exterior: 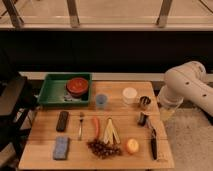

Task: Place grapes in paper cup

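— What do we see on the wooden tabletop (42, 131)?

— At its back left corner, a green tray (48, 94). Along the back edge to the right stand a bluish cup (101, 100), the paper cup (129, 95) and a small metal cup (145, 102).

— And across the middle?

— We count a dark flat block (62, 120), a fork (80, 125), a carrot (96, 127), a yellowish peel (111, 131) and a small dark object (142, 119).

— Along the front edge?

— A blue sponge (61, 147), the grapes (102, 148), a round orange fruit (132, 145) and a dark-handled tool (153, 143). The gripper (167, 113) hangs just off the right edge, fingers apart.
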Controlling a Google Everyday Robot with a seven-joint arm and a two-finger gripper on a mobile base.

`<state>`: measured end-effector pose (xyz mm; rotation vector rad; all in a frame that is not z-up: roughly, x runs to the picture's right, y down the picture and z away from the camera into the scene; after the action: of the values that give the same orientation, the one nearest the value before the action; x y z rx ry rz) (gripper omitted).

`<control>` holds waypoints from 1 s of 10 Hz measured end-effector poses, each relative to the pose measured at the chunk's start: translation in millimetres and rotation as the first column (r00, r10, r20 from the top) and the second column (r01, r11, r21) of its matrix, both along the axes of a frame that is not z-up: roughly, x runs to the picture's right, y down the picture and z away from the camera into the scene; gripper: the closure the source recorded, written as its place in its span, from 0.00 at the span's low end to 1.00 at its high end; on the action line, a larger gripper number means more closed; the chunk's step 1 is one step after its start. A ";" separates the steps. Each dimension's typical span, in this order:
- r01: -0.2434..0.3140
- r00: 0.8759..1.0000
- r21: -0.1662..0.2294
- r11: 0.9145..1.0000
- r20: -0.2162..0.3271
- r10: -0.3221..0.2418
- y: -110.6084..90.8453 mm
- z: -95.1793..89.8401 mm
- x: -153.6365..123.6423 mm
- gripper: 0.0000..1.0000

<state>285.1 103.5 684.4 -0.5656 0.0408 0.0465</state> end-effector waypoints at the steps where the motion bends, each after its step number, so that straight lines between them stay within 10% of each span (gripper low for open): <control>1: 0.000 1.000 0.000 1.000 0.000 0.000 0.0 0.0 0.1 0.35; 5: -0.002 0.998 -0.021 1.000 0.059 0.004 -11.2 -2.7 -0.3 0.35; 10: -0.103 0.937 -0.082 0.991 0.327 0.124 3.8 -16.8 -44.2 0.35</control>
<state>240.9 107.3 667.6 -0.6330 -0.3209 0.0621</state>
